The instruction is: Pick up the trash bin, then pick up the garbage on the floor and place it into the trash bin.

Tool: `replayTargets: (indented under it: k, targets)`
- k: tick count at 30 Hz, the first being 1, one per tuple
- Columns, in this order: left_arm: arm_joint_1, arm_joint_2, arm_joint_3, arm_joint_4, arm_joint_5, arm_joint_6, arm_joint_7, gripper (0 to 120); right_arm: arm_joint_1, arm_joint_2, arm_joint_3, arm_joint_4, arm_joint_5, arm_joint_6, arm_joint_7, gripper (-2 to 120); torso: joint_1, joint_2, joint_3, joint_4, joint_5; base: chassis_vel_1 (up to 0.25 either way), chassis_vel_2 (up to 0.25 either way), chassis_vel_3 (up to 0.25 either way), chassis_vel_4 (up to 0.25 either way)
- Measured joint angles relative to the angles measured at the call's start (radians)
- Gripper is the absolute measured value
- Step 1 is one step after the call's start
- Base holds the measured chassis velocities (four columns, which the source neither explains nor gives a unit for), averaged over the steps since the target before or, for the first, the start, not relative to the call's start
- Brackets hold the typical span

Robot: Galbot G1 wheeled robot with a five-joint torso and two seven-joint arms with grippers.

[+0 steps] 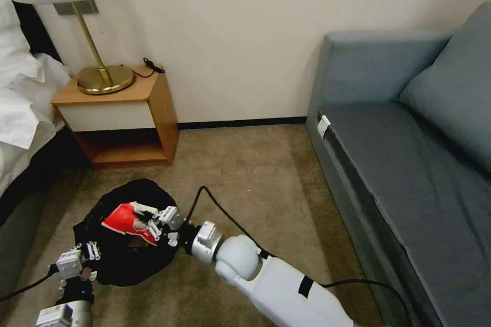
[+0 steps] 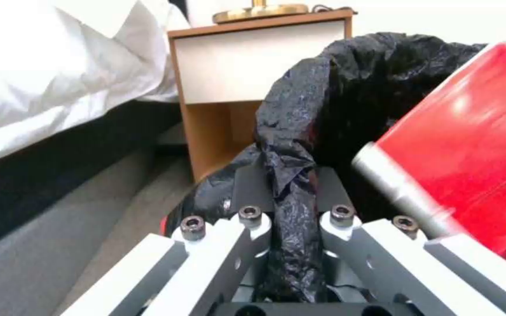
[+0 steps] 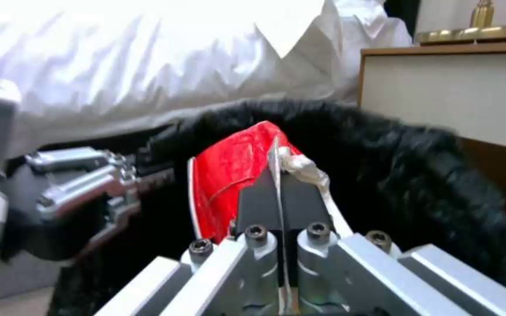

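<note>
The trash bin (image 1: 128,255), round and lined with a crinkly black bag, sits low at the lower left of the head view. My left gripper (image 1: 89,260) is shut on its near rim; the left wrist view has the black bag (image 2: 291,210) pinched between the pads. My right gripper (image 1: 153,225) is shut on the edge of a red snack packet (image 1: 123,217), held over the bin's mouth. In the right wrist view the red packet (image 3: 229,175) sticks out past the closed fingers, with the bin's black rim (image 3: 417,153) behind it and the left gripper (image 3: 147,184) to one side.
A wooden nightstand (image 1: 123,122) with a brass lamp (image 1: 102,79) stands against the wall behind the bin. A bed with white sheets (image 1: 20,107) is at the left, a grey-blue sofa (image 1: 409,153) at the right. Brown carpet (image 1: 255,173) lies open between them.
</note>
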Motion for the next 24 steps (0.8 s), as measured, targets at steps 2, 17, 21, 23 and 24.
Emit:
replayTargets:
  k: [2,17,21,23,24]
  targets:
    - [0.002,-0.002,0.0,-0.007,0.0,0.0,0.0,5,0.002,0.015,-0.007,-0.029,-0.026,0.009,0.024,0,0.0,0.0,0.0,0.0001,0.0,0.0,0.0,0.0,0.0]
    - [0.008,-0.006,-0.002,-0.017,-0.011,0.001,0.0,5,0.004,0.069,-0.018,-0.133,-0.148,0.047,0.08,43,0.0,0.0,0.0,0.0,0.0,0.0,0.0,0.0,0.0]
    - [0.008,-0.005,-0.003,-0.014,-0.013,0.001,0.0,5,0.005,0.067,-0.012,-0.137,-0.158,0.054,0.08,57,0.0,0.0,0.0,0.0,0.0001,0.0,0.0,0.0,0.0]
    - [0.007,-0.005,-0.002,-0.009,-0.014,0.001,0.0,5,0.005,0.065,-0.007,-0.138,-0.167,0.058,0.08,65,0.0,0.0,0.0,0.0,0.0,0.0,0.0,0.0,0.0]
    - [0.007,-0.005,-0.002,-0.009,-0.014,0.001,0.0,5,0.005,0.065,-0.007,-0.138,-0.167,0.058,0.08,65,0.0,0.0,0.0,0.0,0.0,0.0,0.0,0.0,0.0]
